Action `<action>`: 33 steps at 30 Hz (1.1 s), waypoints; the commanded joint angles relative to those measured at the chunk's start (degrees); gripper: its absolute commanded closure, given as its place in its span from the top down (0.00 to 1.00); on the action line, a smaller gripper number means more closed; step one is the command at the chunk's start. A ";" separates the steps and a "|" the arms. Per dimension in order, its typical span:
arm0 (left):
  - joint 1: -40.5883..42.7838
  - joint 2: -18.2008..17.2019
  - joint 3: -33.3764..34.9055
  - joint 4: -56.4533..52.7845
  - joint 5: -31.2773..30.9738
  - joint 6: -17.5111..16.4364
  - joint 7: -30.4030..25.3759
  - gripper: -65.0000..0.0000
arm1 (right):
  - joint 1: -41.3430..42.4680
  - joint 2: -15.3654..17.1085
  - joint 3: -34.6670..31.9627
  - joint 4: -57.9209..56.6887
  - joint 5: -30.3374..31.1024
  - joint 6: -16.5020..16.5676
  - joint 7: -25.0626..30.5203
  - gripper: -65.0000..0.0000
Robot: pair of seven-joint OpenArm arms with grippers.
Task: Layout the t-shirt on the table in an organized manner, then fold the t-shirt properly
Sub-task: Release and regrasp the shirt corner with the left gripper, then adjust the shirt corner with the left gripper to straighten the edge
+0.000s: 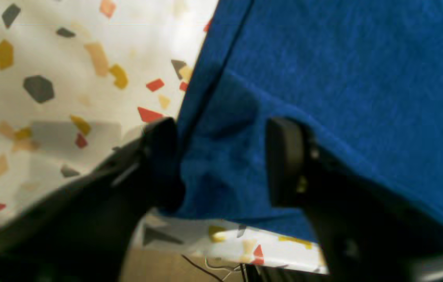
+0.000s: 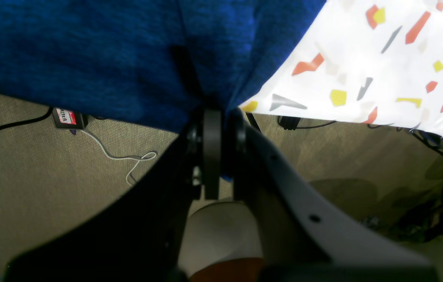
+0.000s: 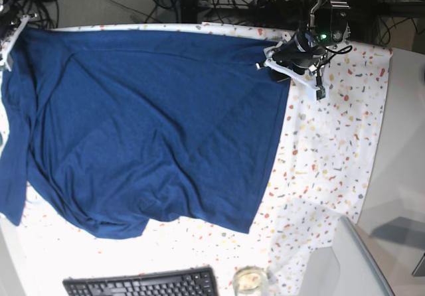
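Nearby, glass jar (image 3: 250,281) beside keyboard (image 3: 141,285)

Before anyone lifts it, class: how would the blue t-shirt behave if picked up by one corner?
The t-shirt would probably go floppy: it already lies in soft creases on the table. It likely drapes and sags, as its pinched edge does over the table's side. It looks light, so it may drag when pulled.

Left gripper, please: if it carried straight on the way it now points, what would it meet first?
Most likely the t-shirt: the left gripper stands open with the shirt's corner bunched between its fingers, the table just beside. Depth is unclear.
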 commanded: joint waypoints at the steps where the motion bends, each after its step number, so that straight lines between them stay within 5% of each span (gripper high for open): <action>1: -0.15 -0.01 -0.02 0.73 -0.20 0.04 -0.86 0.41 | -0.09 1.20 0.29 0.78 -0.18 -0.16 -0.01 0.00; 6: -0.06 -0.01 0.07 0.46 -0.20 0.04 -0.77 0.34 | 0.00 1.20 0.29 0.78 -0.18 -0.16 -0.01 0.00; 25: 0.29 -0.01 0.07 0.81 -0.28 0.04 -0.51 0.36 | 0.00 1.20 0.29 0.69 -0.26 -0.16 -0.01 0.00; 30: 0.29 -0.01 0.07 0.81 -0.28 0.04 -0.51 0.65 | 0.00 1.20 0.29 0.69 -0.26 -0.16 -0.01 0.00; 33: 0.29 -0.01 0.07 0.81 -0.28 0.04 -0.51 0.67 | 0.00 1.20 0.29 0.69 -0.26 -0.16 -0.01 0.00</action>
